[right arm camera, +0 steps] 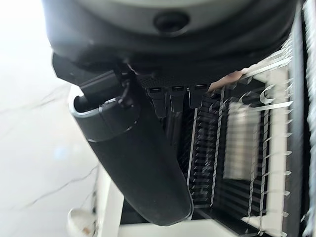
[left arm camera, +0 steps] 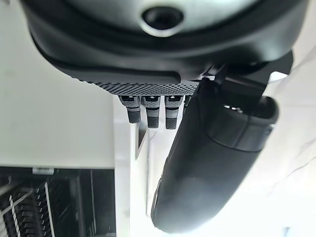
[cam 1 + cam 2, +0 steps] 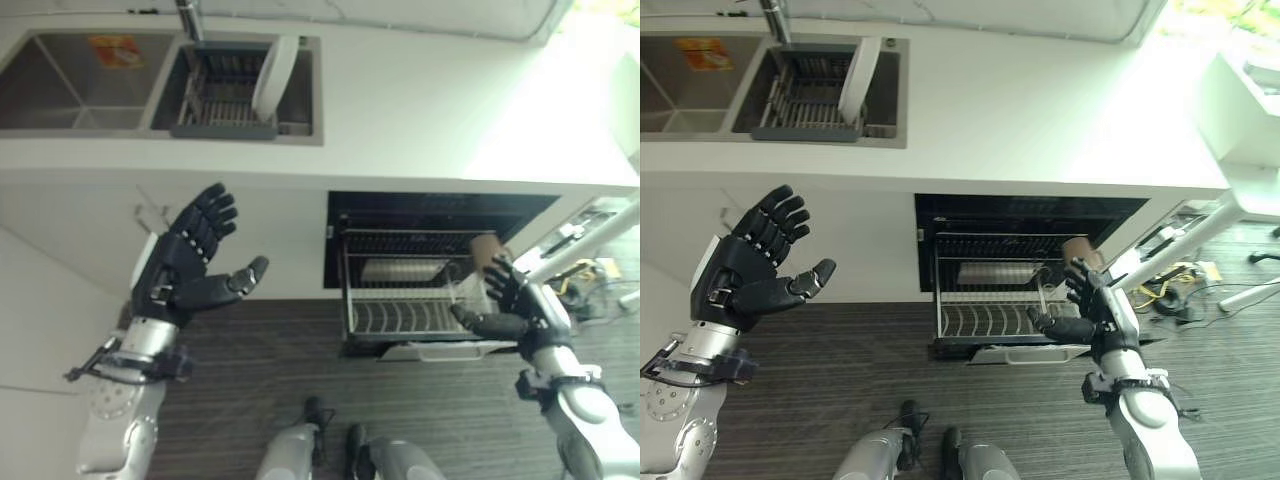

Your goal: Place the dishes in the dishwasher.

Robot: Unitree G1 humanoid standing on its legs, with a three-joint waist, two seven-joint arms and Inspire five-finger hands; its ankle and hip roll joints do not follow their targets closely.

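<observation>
A white plate [image 3: 275,75] stands on edge in the dark drying rack [image 3: 215,95] inside the right sink basin. Below the counter the dishwasher is open, its wire rack [image 3: 400,315] pulled out with a silvery dish [image 3: 400,270] lying at its back. A brown cup [image 3: 487,250] sits at the rack's right rear corner, just past the fingertips of my right hand [image 3: 510,295]. That hand is open, thumb out over the rack's right edge [image 1: 237,158]; whether it touches the cup I cannot tell. My left hand [image 3: 190,260] is raised open before the cabinet front, holding nothing.
The white counter [image 3: 450,110] runs across above the dishwasher, with a second steel basin [image 3: 80,80] at far left and a faucet [image 3: 188,18] between the basins. White stand legs [image 3: 590,245] slant over the dark floor to the right of the dishwasher.
</observation>
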